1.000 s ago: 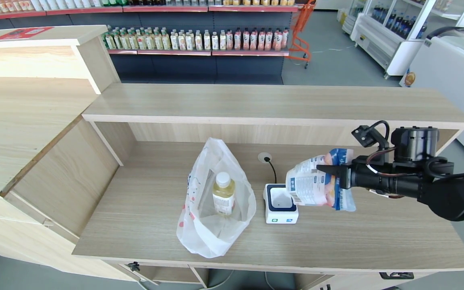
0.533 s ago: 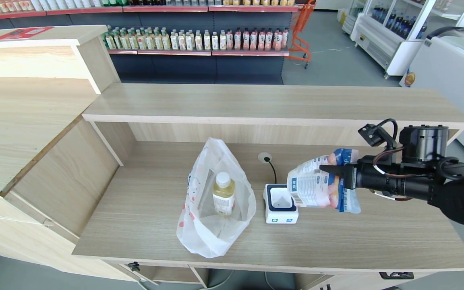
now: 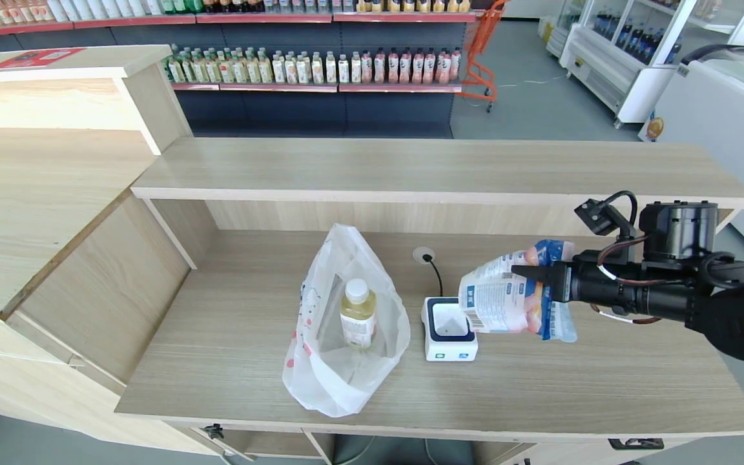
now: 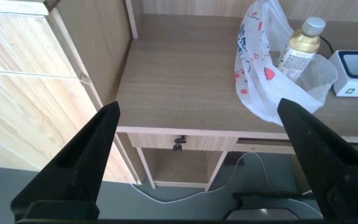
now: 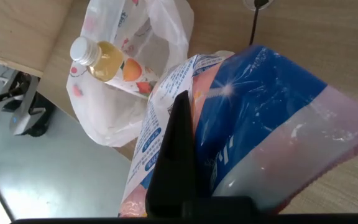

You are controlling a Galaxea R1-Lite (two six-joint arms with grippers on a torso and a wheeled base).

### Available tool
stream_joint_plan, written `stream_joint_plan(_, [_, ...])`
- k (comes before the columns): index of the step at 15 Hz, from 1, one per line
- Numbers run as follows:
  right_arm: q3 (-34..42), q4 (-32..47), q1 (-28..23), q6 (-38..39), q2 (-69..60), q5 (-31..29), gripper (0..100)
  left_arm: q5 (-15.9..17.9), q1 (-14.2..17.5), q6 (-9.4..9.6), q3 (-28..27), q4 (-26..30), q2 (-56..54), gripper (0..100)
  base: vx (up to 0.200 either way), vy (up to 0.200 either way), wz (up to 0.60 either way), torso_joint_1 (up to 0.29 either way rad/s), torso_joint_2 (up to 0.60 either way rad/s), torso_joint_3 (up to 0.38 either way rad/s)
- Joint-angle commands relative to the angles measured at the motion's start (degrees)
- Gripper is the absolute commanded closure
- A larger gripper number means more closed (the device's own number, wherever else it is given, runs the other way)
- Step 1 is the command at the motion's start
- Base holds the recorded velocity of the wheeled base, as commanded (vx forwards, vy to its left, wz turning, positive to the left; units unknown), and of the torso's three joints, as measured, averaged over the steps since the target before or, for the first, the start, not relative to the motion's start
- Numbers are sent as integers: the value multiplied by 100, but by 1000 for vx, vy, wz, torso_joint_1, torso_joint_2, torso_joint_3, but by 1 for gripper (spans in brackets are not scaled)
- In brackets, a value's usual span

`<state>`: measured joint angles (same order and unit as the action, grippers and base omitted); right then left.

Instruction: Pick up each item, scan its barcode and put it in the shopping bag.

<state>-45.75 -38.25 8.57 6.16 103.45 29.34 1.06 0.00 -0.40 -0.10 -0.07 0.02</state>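
A pale wooden surface (image 3: pixel 572 387) carries a white translucent plastic shopping bag (image 3: pixel 327 381) with a white-capped bottle of yellow drink (image 3: pixel 358 313) upright inside. Beside it sits a small white-and-navy scanner (image 3: pixel 449 328). The right jaws clamp a blue, white and pink snack packet (image 3: pixel 498 303) just above the scanner. The left jaws gape wide off the surface's front edge. Drink shelves (image 3: pixel 320 64) and white freezers (image 3: pixel 721 110) stand behind.

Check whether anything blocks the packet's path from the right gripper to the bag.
Nothing visible blocks it. The scanner sits on the counter between packet and bag, but the packet is held above it. A bottle already stands inside the bag.
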Motion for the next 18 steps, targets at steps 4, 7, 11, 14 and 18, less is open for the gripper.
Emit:
stream_joint_plan(4, [-83, -15, 4, 0, 263, -8, 100, -1, 0, -4, 1, -1, -2, 0, 0, 0, 0, 0, 0, 0])
stream_joint_plan(7, [-338, -7, 242, 0, 685, -16, 100, -1, 0, -4, 1, -1, -2, 0, 0, 0, 0, 0, 0, 0])
stream_joint_plan(11, [-1120, 20, 664, -123, 1388, -16, 100, -1, 0, -4, 1, -1, -2, 0, 0, 0, 0, 0, 0, 0])
stream_joint_plan(14, [-1929, 292, 778, -264, 2048, -25, 100, -1, 0, -4, 1, -1, -2, 0, 0, 0, 0, 0, 0, 0])
stream_joint_plan(18, [-2983, 714, 918, -774, 2830, -8, 100, -1, 0, -4, 1, -1, -2, 0, 0, 0, 0, 0, 0, 0])
